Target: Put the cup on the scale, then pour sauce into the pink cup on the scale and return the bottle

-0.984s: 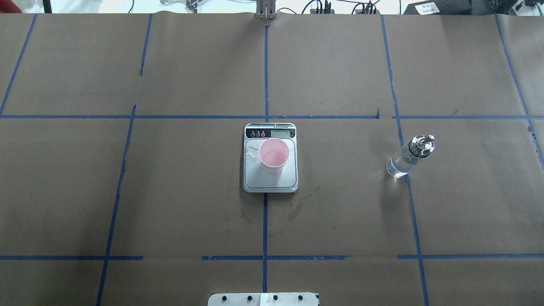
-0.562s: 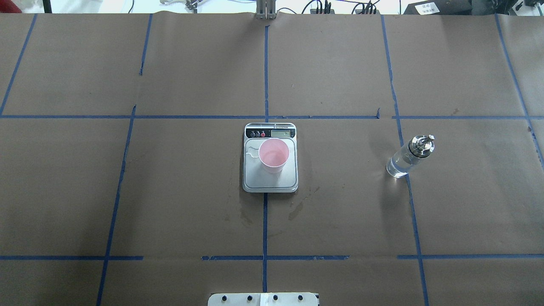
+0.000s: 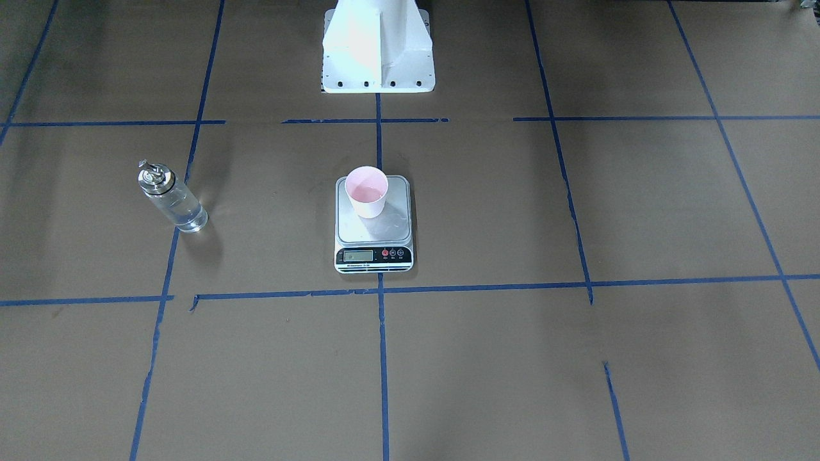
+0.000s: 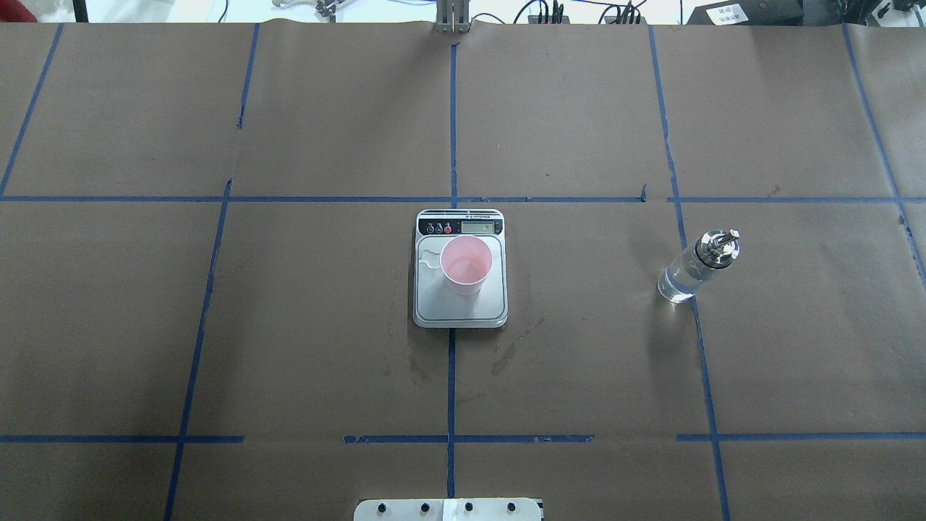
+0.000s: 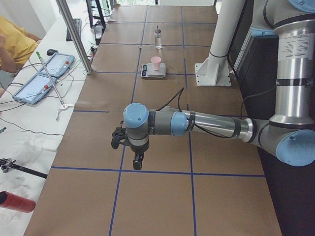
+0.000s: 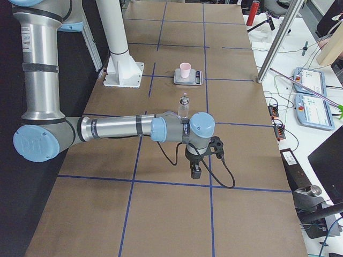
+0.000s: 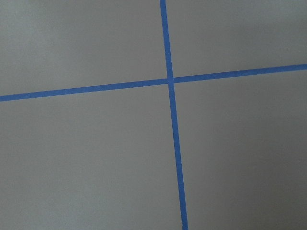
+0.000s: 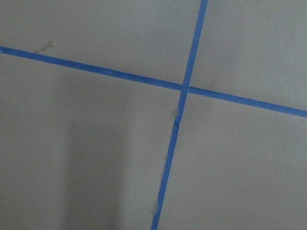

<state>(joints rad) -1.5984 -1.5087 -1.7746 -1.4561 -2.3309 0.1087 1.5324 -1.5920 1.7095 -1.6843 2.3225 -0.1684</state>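
The left claw (image 5: 138, 162) hangs over one end of the brown-papered bench (image 4: 289, 325) and the right claw (image 6: 194, 172) over the other; I cannot tell whether either is wide or narrow. Between them, well apart from both, the small pale pink tapered cup (image 4: 466, 262) stands on the flat square steel-topped digital scale (image 4: 460, 307). Farther from the left claw and nearer the right stands the slim clear glass bottle (image 4: 694, 269) with a silver spout, held by neither.
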